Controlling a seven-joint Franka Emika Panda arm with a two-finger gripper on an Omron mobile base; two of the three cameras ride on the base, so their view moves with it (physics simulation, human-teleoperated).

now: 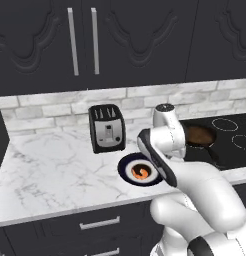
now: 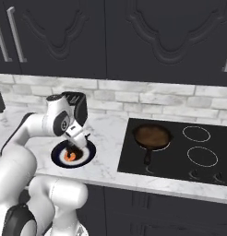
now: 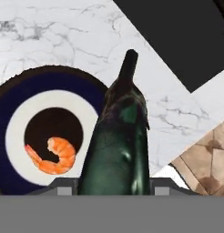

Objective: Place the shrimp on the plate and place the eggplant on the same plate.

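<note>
Over the plate (image 3: 13,113), the hand (image 2: 77,144) grips the eggplant (image 3: 118,145)

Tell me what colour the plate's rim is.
Dark navy; the plate shows best in the hand view.

Two cameras look down from behind the arm, left and right. Both see the plate (image 1: 126,170). The hand camera is very close above it.

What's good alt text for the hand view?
The end effector holds a dark green eggplant, stem pointing away, over the right edge of a plate with a navy rim, white ring and dark centre. An orange shrimp already lies curled on the plate. White marble counter and a black cooktop corner lie beyond.
</note>
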